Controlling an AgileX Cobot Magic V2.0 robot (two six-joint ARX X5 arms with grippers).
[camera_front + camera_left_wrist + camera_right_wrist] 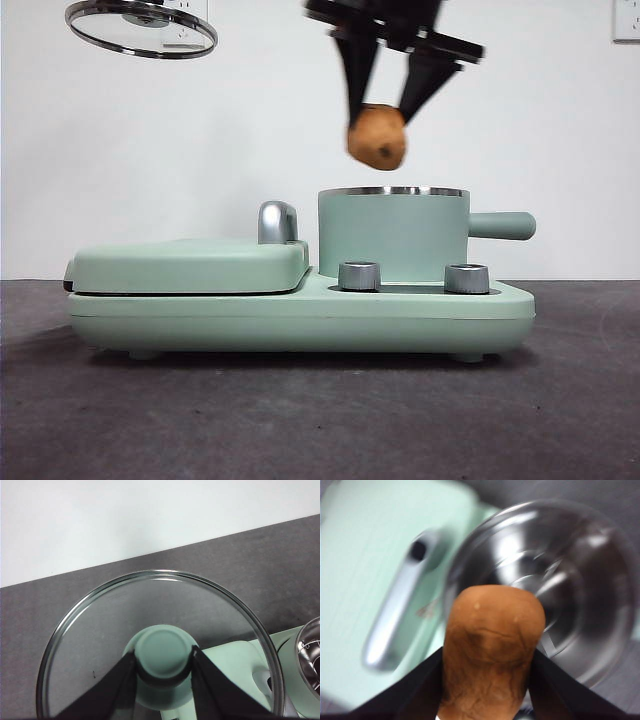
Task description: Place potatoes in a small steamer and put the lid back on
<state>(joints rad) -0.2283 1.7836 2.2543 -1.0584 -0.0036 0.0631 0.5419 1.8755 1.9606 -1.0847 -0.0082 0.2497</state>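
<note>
Front view: no legible labels.

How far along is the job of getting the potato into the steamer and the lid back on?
Done: the lid is off, held high by the left gripper. In hand: the right gripper holds the potato above the open steamer. Left: lower and release it, then replace the lid.

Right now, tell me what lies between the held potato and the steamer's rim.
Nothing: in the front view only bare air separates the potato, held in the right gripper, from the small steamer below it. The right wrist view shows its open steel bowl.
</note>
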